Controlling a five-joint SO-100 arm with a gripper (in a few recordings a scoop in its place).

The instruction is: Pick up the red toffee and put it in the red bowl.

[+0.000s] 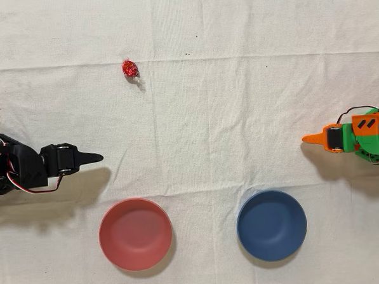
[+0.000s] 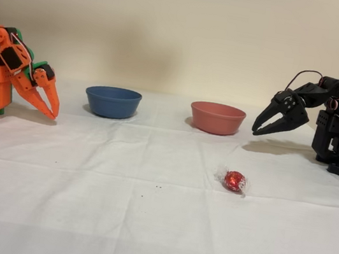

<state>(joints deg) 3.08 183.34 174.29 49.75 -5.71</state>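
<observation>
Red toffee (image 1: 130,69) lies alone on the tabletop (image 1: 238,101); the black arm's hand (image 2: 260,130), fingers fully shut and empty, hangs well apart, nothing grasped yet.

Robotics lab bench: white cloth-covered table (image 2: 78,216), plain beige wall (image 2: 173,24), two small tabletop arms

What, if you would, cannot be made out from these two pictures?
- Black arm's base: cut off by the left edge, overhead view.
- Gripper opening: overhead, its fingers overlap into one tip.
- Red bowl inside: hidden by its near wall, fixed view.
- Toffee tail: too small, overhead.
</observation>
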